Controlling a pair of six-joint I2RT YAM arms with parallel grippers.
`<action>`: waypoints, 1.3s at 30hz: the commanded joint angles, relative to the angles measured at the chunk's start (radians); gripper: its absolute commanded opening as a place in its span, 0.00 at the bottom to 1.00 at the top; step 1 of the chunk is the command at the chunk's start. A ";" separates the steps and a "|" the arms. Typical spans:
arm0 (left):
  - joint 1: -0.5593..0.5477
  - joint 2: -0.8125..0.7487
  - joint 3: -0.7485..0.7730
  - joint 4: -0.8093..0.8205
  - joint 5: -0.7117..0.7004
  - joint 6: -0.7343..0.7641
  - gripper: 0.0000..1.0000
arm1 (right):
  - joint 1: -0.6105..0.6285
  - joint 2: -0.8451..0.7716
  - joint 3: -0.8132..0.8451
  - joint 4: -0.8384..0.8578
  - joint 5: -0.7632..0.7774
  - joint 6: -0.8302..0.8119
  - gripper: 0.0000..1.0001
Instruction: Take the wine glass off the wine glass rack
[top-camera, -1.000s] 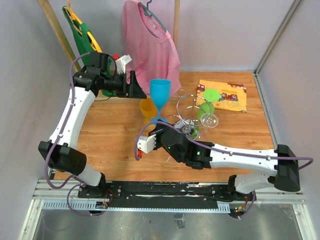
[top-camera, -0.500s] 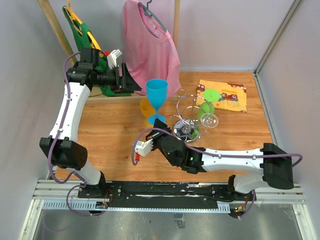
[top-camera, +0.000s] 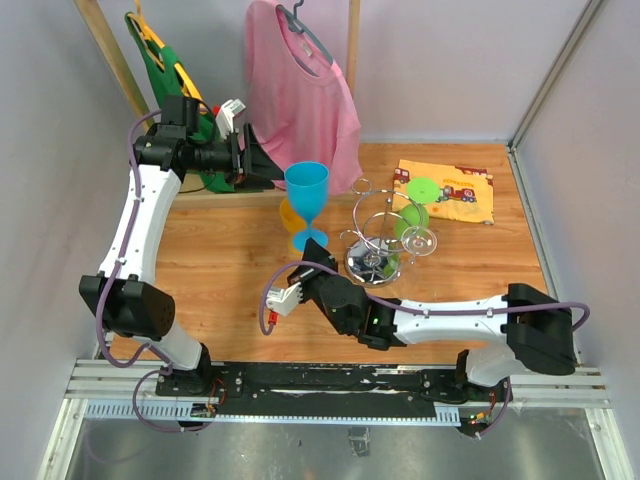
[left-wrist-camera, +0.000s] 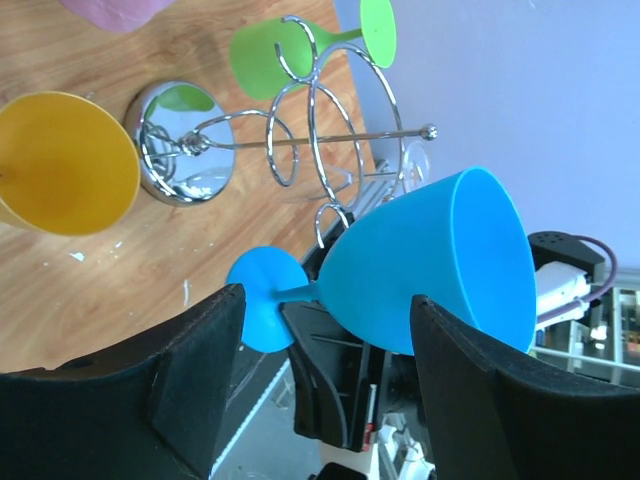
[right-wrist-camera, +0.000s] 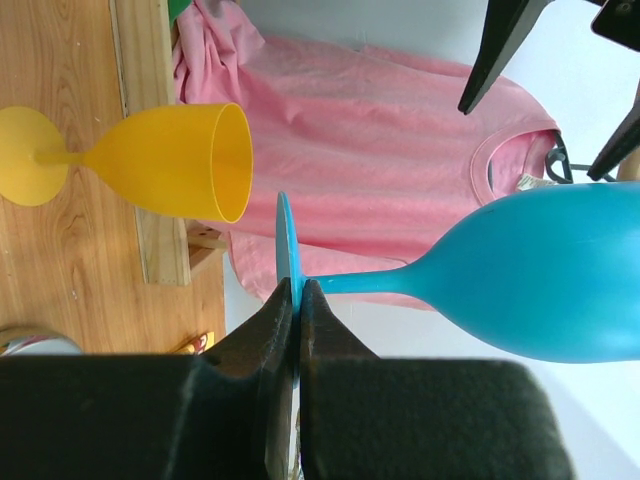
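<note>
A blue wine glass (top-camera: 306, 190) stands upright in the air, left of the wine glass rack (top-camera: 375, 232). My right gripper (top-camera: 311, 248) is shut on the rim of its round foot, as the right wrist view (right-wrist-camera: 296, 292) shows, with the bowl (right-wrist-camera: 545, 280) off to the right. My left gripper (top-camera: 262, 165) is open, just left of the bowl; the blue glass (left-wrist-camera: 430, 262) lies between and beyond its fingers (left-wrist-camera: 190, 380) without touching them. The silver rack (left-wrist-camera: 290, 140) still holds a green glass (top-camera: 412, 212) and a clear glass (top-camera: 421, 241).
A yellow wine glass (top-camera: 291, 215) stands on the table right behind the blue one, also seen from the right wrist (right-wrist-camera: 165, 162). A pink shirt (top-camera: 300, 85) and a green garment (top-camera: 160, 60) hang at the back. A printed cloth (top-camera: 455, 190) lies at the back right.
My right gripper has carried the blue glass left, away from the rack, and a little lower. My left gripper first rose a little, then stayed beside the bowl.
</note>
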 joint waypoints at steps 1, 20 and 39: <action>0.010 -0.021 0.022 0.003 0.073 -0.063 0.71 | 0.009 0.028 -0.017 0.111 0.014 -0.045 0.01; 0.094 0.005 0.034 0.004 0.149 -0.126 0.67 | 0.007 0.135 -0.041 0.264 0.061 -0.100 0.01; 0.002 -0.027 0.015 -0.137 -0.081 0.031 0.63 | 0.009 0.182 -0.007 0.316 0.095 -0.154 0.01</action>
